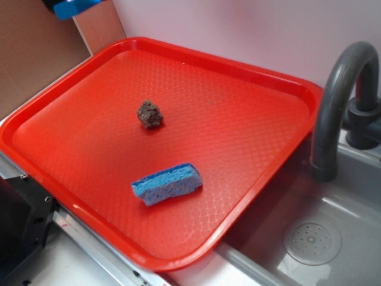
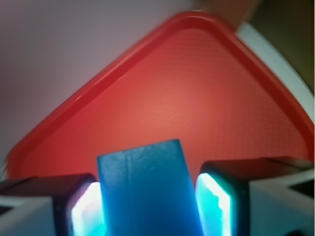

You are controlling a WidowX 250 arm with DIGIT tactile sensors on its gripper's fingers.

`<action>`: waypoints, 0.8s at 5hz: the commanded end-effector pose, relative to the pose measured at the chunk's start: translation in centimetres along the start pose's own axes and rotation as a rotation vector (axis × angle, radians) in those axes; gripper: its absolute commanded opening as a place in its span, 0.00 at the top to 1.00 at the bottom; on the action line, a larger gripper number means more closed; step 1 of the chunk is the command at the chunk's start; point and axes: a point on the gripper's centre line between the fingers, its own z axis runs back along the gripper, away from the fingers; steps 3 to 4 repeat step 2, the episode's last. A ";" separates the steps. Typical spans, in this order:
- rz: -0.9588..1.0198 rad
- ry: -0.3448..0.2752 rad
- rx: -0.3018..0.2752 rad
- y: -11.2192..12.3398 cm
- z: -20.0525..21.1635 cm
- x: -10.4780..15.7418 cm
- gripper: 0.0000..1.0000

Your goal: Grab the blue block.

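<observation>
Blue block [image 2: 145,189] fills the bottom of my wrist view, standing up between the two fingers, with one pad [image 2: 86,211] pressed to its left face and the other to its right. So the gripper [image 2: 146,209] is closed down to the block's width and has hold of it. Below and beyond it I see only the red tray [image 2: 162,98], softly out of focus, which tells me the block is lifted well clear of the tray floor.

On the exterior camera a bright blue piece [image 1: 76,7] shows at the very top left edge; that is probably the same block held aloft, though the frame cuts off most of it and I can't be sure. Left on the tray are the brown rock [image 1: 149,113] near the middle and the paler porous sponge [image 1: 166,183] nearer the front rim, the two well apart. A grey sink [image 1: 309,232] with its faucet [image 1: 336,101] sits beside the tray.

I judge the grab itself done; what I'm in is the hold. Next I only need to keep steady pressure and avoid any jerk, since smooth flat faces could slide between the pads.
</observation>
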 end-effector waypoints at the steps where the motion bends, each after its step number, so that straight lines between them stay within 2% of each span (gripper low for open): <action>1: -0.149 -0.009 -0.104 0.4 3.4 -2.2 1.00; 2: -0.130 0.028 -0.072 0.8 3.2 -1.2 0.93; 4: -0.130 0.028 -0.072 0.8 3.2 -1.2 0.93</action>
